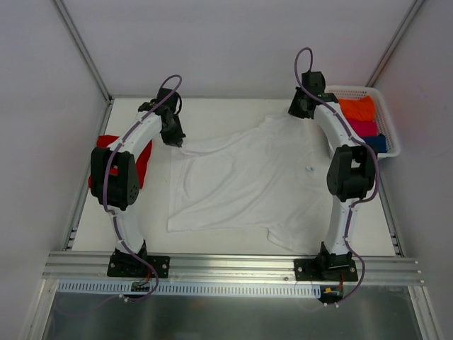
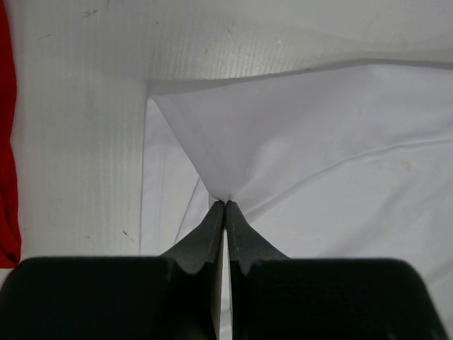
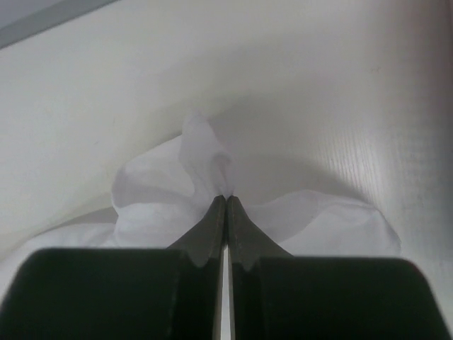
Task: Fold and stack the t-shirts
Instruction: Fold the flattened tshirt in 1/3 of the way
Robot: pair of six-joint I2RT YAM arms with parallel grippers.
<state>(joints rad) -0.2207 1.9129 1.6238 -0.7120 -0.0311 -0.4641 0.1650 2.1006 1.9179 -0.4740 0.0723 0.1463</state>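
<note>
left end effector [image 2: 225, 203] — clamps thin white t-shirt [image 2: 318, 142]; right end effector [image 3: 226, 197] — same, ruffled

The white t-shirt [image 1: 241, 177] is plain (so is the bright red t-shirt [image 1: 144, 161]); the basket [image 1: 350, 90] is white.

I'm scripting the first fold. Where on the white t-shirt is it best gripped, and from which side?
Probably the far edge, one end per gripper, approached from above. The white t-shirt lies spread flat and is far wider than a gripper, so a single pinch would bunch it. The left gripper and right gripper are shut on it there.
</note>
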